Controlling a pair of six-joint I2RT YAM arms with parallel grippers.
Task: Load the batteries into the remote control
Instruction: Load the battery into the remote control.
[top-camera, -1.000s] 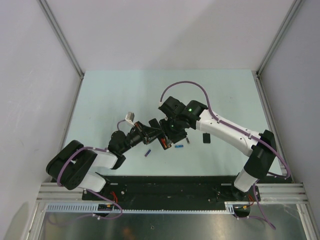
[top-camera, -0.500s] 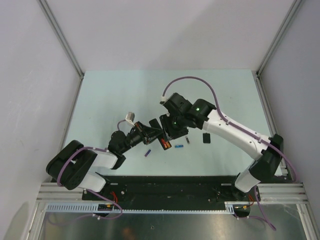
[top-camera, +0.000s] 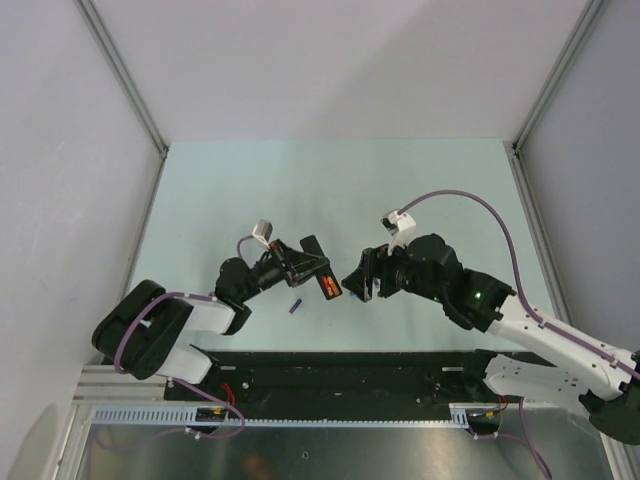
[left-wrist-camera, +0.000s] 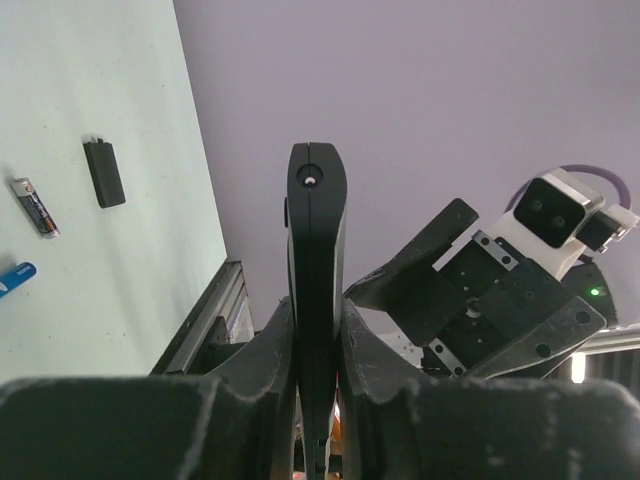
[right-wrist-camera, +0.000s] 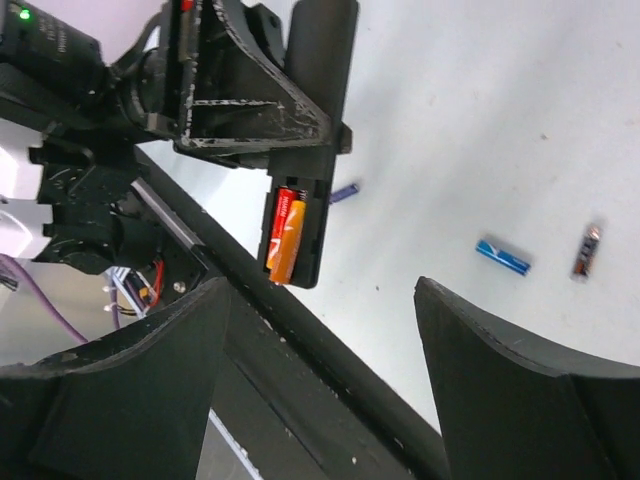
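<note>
My left gripper (top-camera: 308, 263) is shut on the remote control (top-camera: 320, 268), a slim black bar held above the table. It shows edge-on between the left fingers in the left wrist view (left-wrist-camera: 316, 240). Two orange-red batteries (right-wrist-camera: 288, 232) sit in its open recess (top-camera: 331, 288). My right gripper (top-camera: 360, 277) is open and empty, just right of the remote's battery end; its wide-apart fingers (right-wrist-camera: 520, 380) frame the right wrist view. A purple battery (top-camera: 295, 306) lies on the table below the remote, with a blue battery (right-wrist-camera: 502, 256) and a dark grey battery (right-wrist-camera: 587, 250) to the right.
A small black battery cover (left-wrist-camera: 104, 172) lies on the pale green table (top-camera: 220, 190) near the dark grey battery (left-wrist-camera: 32, 206) and the blue battery (left-wrist-camera: 15, 277). The black base rail (top-camera: 340, 370) runs along the near edge. Grey walls enclose the table.
My right gripper has come off the remote and drawn up and slightly to the right. My left gripper still holds the remote, shifted slightly.
</note>
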